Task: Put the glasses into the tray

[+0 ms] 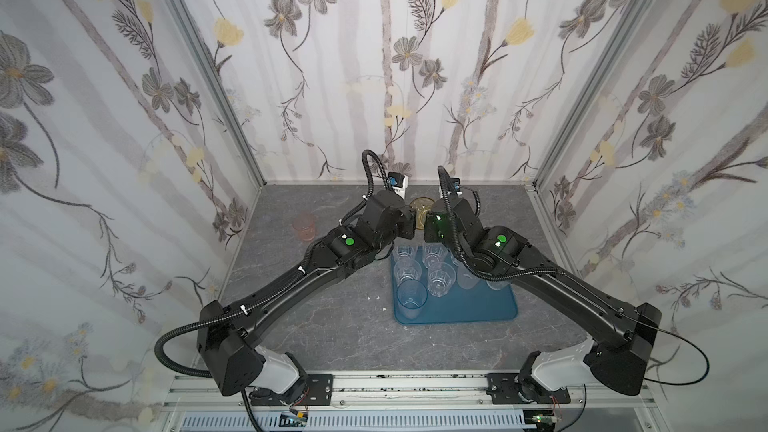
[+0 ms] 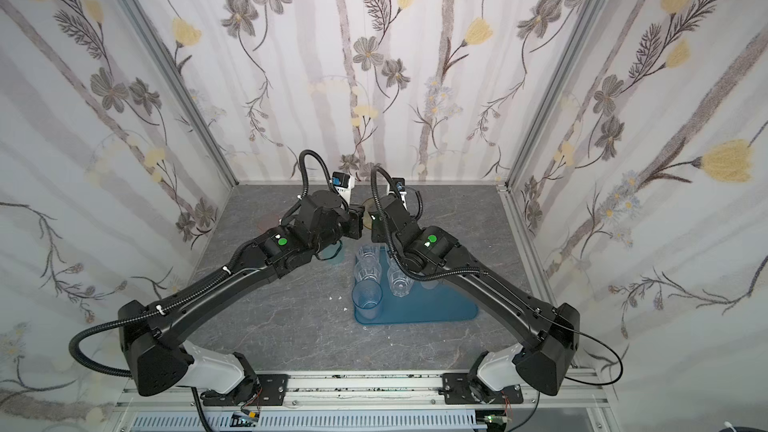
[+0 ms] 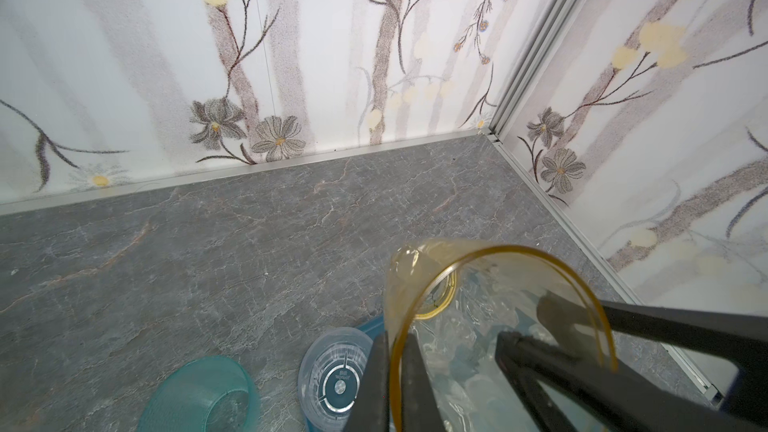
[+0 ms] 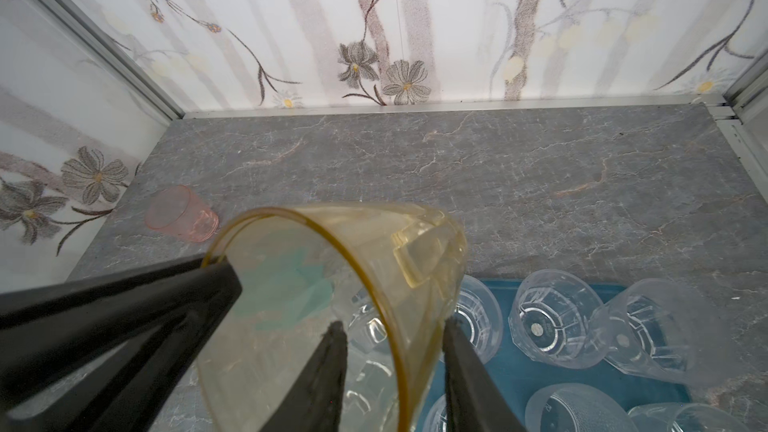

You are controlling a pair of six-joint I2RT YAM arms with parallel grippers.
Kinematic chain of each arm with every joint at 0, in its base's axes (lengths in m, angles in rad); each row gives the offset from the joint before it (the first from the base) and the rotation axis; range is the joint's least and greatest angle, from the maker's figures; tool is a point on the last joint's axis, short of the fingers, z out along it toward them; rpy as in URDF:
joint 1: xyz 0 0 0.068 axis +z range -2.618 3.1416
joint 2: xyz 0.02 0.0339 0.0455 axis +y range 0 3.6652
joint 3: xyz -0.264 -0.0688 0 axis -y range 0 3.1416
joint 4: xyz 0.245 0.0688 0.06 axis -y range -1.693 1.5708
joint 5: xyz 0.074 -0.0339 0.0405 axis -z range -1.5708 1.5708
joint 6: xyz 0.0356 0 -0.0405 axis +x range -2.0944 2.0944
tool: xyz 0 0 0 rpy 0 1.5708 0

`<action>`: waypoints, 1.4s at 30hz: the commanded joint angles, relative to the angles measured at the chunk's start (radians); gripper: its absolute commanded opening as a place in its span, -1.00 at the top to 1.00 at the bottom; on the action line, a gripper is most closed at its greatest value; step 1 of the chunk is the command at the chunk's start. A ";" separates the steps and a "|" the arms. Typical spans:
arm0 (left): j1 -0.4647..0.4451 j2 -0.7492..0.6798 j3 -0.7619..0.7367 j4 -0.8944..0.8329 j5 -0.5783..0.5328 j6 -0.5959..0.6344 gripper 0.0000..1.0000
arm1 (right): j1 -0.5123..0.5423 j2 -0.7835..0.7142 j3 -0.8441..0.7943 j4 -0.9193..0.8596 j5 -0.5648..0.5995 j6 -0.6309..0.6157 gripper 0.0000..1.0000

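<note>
An amber-yellow glass [image 1: 421,210] [image 2: 367,218] hangs tilted above the far end of the blue tray [image 1: 478,305] [image 2: 436,305], between my two grippers. My left gripper [image 3: 397,338] is shut on the amber glass [image 3: 498,284], pinching its rim wall. My right gripper [image 4: 392,326] straddles the opposite side of the amber glass [image 4: 332,251]. One finger is inside and one outside, with a gap showing, so it is open. Several clear glasses [image 1: 440,278] [image 4: 552,322] and a blue glass [image 1: 411,299] [image 2: 367,297] stand in the tray [image 4: 540,371].
A pink glass [image 1: 304,226] [image 4: 183,214] stands on the grey table near the far left wall. A teal glass [image 3: 199,392] stands on the table left of the tray, under my left arm. Walls close in the back and both sides.
</note>
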 commanded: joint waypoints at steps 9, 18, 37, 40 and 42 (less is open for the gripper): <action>-0.015 -0.005 0.042 0.044 0.011 0.003 0.88 | -0.001 0.005 0.004 -0.002 0.008 -0.001 0.66; -0.020 -0.030 0.056 0.044 0.056 -0.029 0.52 | -0.022 0.006 0.012 0.002 0.004 -0.013 0.73; 0.172 -0.038 -0.023 0.058 0.071 0.023 0.07 | -0.212 -0.005 -0.033 0.060 -0.235 -0.038 0.46; 0.243 0.016 0.011 0.062 0.159 -0.013 -0.05 | -0.269 0.006 0.008 0.066 -0.307 -0.039 0.00; 0.257 0.064 0.047 0.073 0.208 -0.020 -0.20 | -0.299 0.058 0.026 0.083 -0.354 -0.030 -0.20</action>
